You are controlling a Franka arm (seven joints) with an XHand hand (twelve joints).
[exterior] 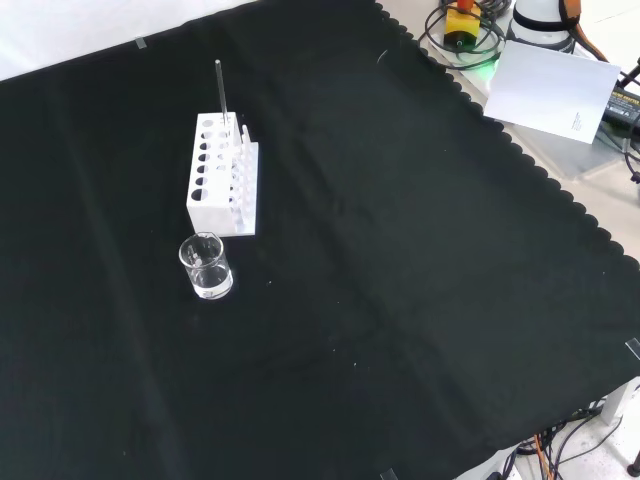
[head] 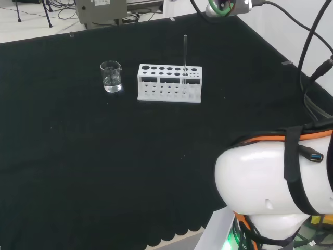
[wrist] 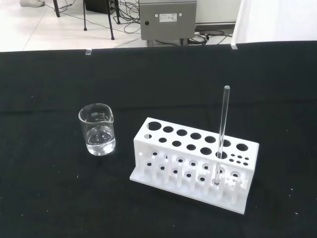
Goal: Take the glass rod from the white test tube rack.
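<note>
Clear glass rod (wrist: 221,133) upright in white holed plastic test tube rack (wrist: 194,162), small clear glass beaker (wrist: 97,129) beside; fingers' state: cannot tell.

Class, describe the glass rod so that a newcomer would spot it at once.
On the black cloth stands a white rack beside a small beaker. The rod rises upright from one of the rack's holes: thin, clear, and the one thing standing well above the rack.

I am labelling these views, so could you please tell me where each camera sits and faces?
Head: behind and above the arm's base, facing over the white link at the rack.
Front: opposite, looking down on the cloth.
Wrist: on the wrist, facing the rack.
All three share the rack, rod and beaker.
</note>
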